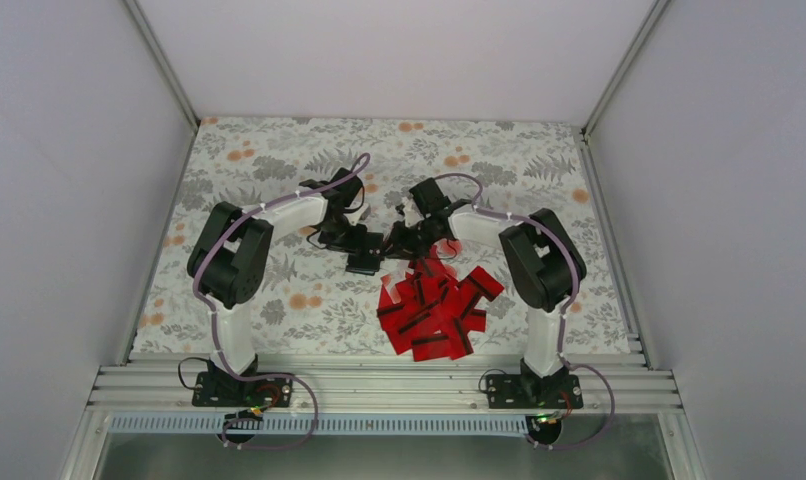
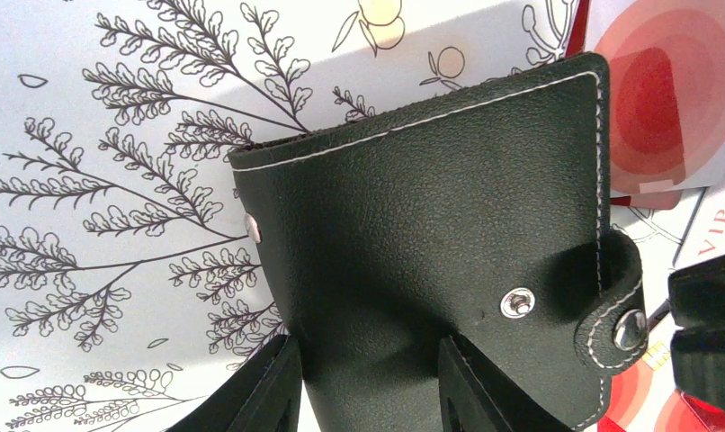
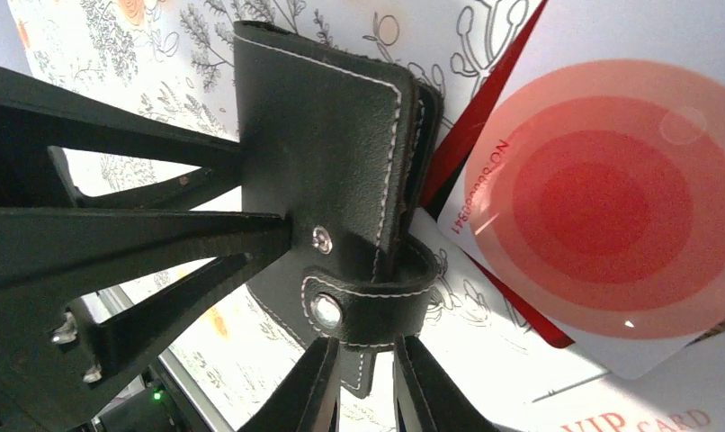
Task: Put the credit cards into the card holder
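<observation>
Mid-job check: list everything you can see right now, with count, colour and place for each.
card holder: one, black with pale stitching and a snap strap, lying between both grippers on the middle of the cloth.
cards: a pile too overlapped to count, red with black stripes, on the cloth's near side, right of centre.
white card: one, white face with red rings, lying just beside the card holder.
cloth: one, pale with grey leaves and orange flowers, spread under everything.
rail: one, silver, along the near edge.
left gripper: one, black, part open on the card holder's body.
right gripper: one, black, part open beside the strap.
</observation>
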{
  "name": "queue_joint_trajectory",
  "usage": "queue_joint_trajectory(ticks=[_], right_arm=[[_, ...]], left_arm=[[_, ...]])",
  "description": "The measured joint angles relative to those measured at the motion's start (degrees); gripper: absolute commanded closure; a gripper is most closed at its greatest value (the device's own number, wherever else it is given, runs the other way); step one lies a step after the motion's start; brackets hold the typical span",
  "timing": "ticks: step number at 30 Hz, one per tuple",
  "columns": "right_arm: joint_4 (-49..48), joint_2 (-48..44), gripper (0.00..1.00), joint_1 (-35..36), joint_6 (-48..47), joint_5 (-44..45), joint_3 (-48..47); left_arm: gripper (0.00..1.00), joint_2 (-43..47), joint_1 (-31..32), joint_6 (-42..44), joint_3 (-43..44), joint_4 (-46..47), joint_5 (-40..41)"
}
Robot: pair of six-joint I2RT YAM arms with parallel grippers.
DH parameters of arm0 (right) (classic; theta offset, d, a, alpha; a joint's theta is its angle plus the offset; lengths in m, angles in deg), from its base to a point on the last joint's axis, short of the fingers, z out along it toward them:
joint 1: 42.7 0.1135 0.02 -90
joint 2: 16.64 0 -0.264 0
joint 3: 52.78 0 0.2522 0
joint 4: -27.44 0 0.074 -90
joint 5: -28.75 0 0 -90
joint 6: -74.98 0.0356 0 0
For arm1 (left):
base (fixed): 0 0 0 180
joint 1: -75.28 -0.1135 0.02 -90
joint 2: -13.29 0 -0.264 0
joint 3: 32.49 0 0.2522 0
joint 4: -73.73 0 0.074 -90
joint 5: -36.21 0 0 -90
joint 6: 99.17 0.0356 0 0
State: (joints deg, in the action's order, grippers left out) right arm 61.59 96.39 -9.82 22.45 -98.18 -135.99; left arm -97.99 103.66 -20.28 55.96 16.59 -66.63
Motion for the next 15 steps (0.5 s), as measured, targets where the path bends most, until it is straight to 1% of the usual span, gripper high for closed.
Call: queue_joint_trajectory(ticks=[15], right_arm=[[-0.07, -0.48, 0.84, 1.44, 0.92, 0.26, -0.15]], left_arm=[[0.64, 0.13, -0.04, 0.07, -0.31, 0.39, -0.26]])
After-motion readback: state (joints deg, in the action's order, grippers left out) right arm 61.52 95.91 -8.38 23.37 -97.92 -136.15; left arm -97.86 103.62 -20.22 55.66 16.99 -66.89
